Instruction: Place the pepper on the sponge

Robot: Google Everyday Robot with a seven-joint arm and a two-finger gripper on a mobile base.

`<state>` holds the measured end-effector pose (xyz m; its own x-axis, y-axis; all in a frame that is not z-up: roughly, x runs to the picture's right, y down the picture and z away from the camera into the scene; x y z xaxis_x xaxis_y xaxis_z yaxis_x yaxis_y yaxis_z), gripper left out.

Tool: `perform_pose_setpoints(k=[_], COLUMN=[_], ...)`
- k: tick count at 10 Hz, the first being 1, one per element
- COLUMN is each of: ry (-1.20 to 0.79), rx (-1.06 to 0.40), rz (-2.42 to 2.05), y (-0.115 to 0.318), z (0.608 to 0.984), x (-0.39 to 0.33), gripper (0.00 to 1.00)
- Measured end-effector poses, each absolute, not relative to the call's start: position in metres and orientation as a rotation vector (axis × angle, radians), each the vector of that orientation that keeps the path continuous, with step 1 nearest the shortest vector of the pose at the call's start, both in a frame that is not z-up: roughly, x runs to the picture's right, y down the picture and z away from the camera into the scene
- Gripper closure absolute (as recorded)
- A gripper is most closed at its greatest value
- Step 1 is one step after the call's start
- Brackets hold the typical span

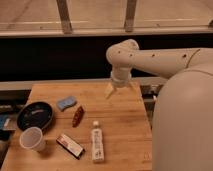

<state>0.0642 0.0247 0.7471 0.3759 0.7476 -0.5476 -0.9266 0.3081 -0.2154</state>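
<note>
Camera view. We locate the gripper [116, 90] at the centre of the frame, hanging from the arm above the wooden table [125, 131]. It carries nothing that we can see, and it stands open.

The pepper [78, 116] lies on the table to the left of centre, not on the sponge [66, 103]. It sits just beside the sponge's lower right corner; we cannot confirm contact.

From the gripper, the pepper lies to the lower left, and the sponge lies further left. The pepper's long axis runs from upper right to lower left. We judge that a pickup requires travel toward the lower left and a grip set across that axis.
</note>
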Motion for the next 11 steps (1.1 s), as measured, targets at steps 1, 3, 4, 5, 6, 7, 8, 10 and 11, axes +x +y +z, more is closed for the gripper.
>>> perform_pose_setpoints(k=[1, 3, 4, 5, 6, 7, 8, 10, 11], ry=[0.346, 0.291, 0.277, 0.259, 0.248, 0.240, 0.238, 0.242, 0.238], rx=[-0.530, -0.499, -0.491, -0.496, -0.503, -0.512, -0.514, -0.510, -0.515], rz=[1.159, 1.183, 1.189, 1.180, 1.165, 1.146, 1.141, 1.144, 1.143], y=[0.027, 0.029, 0.030, 0.033, 0.036, 0.040, 0.041, 0.040, 0.041], z=[0.745, 0.742, 0.743, 0.745, 0.747, 0.747, 0.747, 0.747, 0.747], x=[0.043, 0.010, -0.001, -0.023, -0.041, -0.054, -0.057, -0.053, -0.056], gripper=[0.20, 0.20, 0.20, 0.20, 0.20, 0.20, 0.20, 0.20, 0.20])
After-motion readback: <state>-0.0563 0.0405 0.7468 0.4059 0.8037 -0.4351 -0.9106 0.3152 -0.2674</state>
